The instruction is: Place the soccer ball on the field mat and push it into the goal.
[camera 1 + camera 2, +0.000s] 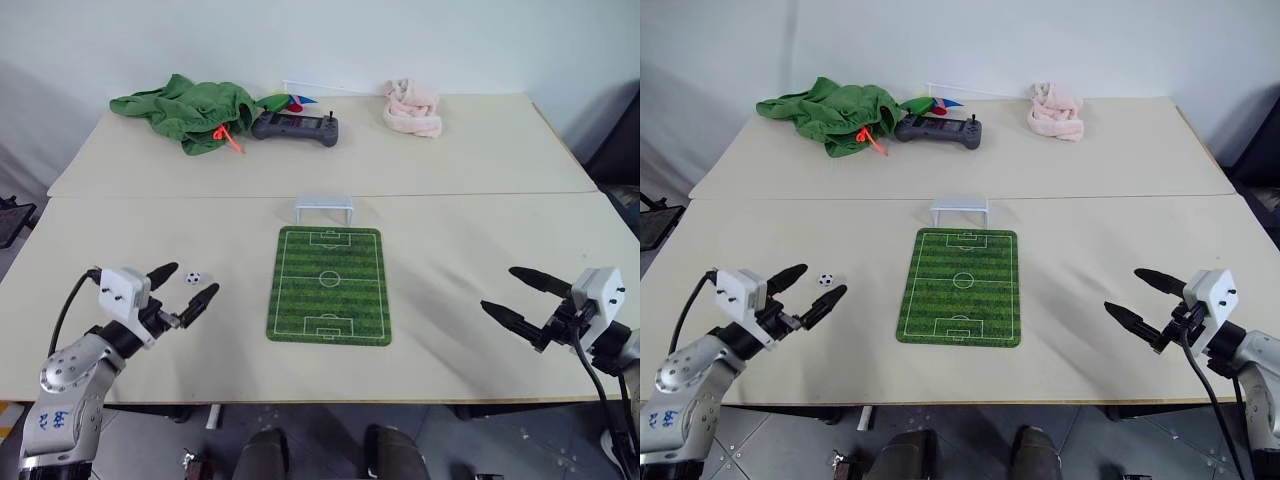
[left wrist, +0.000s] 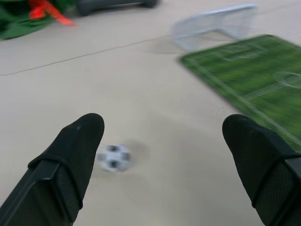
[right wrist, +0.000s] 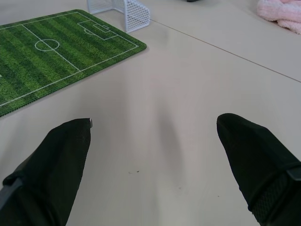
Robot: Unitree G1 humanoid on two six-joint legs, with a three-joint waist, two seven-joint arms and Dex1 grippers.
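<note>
The tiny black-and-white soccer ball [image 1: 193, 278] lies on the bare table, left of the green field mat [image 1: 328, 284]. My left gripper [image 1: 183, 286] hovers open just short of it, a finger on either side, nothing held. In the left wrist view the ball [image 2: 113, 157] sits close to one of the fingers [image 2: 70, 160]. The small white goal [image 1: 324, 209] stands at the mat's far end. My right gripper [image 1: 513, 296] is open and empty over the table on the right, well clear of the mat.
At the back of the table lie a green cloth [image 1: 190, 110], a dark controller [image 1: 295, 127] and a pink cloth [image 1: 413, 108]. A seam [image 1: 150, 196] runs across the table just behind the goal.
</note>
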